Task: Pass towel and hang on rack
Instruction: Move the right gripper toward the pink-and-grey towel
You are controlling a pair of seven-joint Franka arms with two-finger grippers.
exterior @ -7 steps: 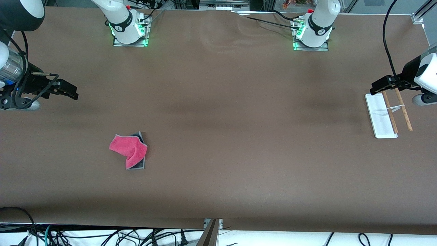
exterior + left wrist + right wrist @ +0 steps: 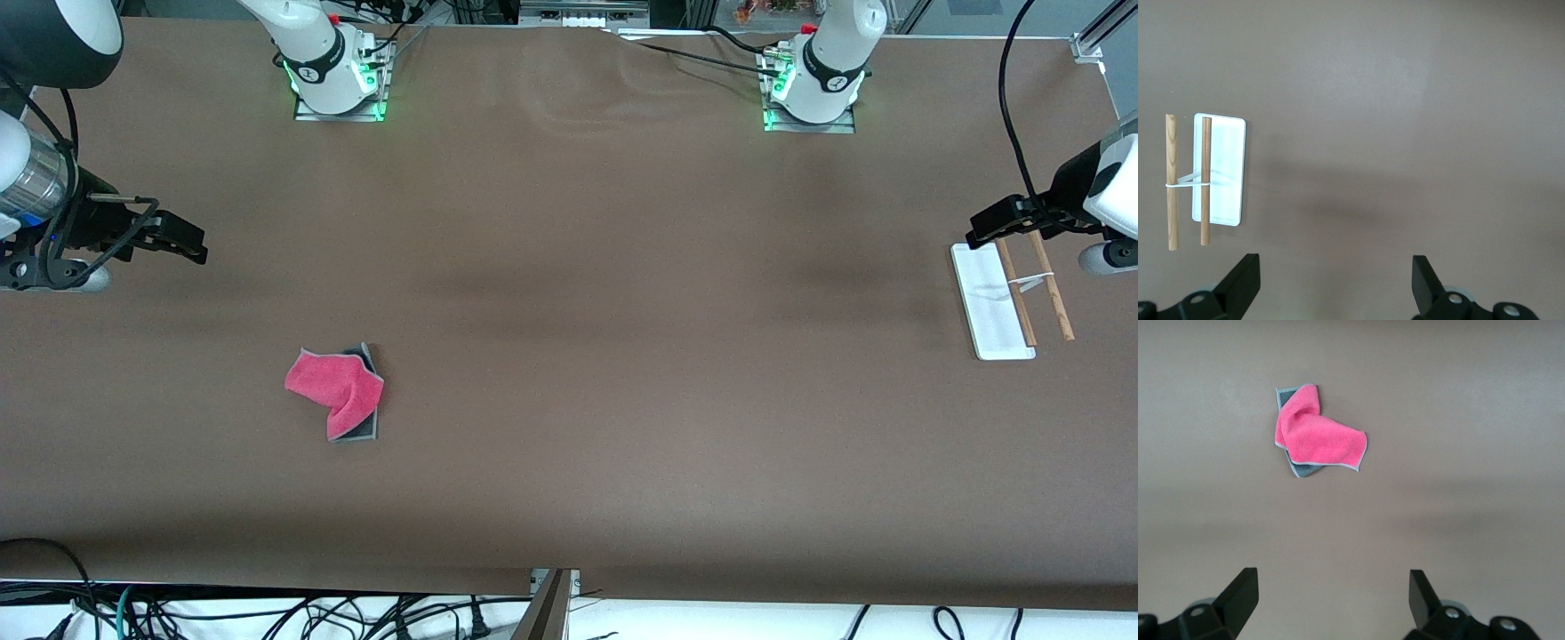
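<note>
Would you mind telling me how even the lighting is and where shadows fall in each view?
Front view: broad soft dark bands cross the brown table, and green glow rings both arm bases. Right wrist view: crumpled pink-and-grey towel evenly lit, a faint band below it. Left wrist view: a soft shadow beside the white-based wooden-rod rack.

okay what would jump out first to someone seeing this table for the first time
The crumpled pink-red towel lies alone on the brown table, toward the right arm's end. The rack stands at the left arm's end, below the open left gripper; the open right gripper hangs above bare table.
</note>
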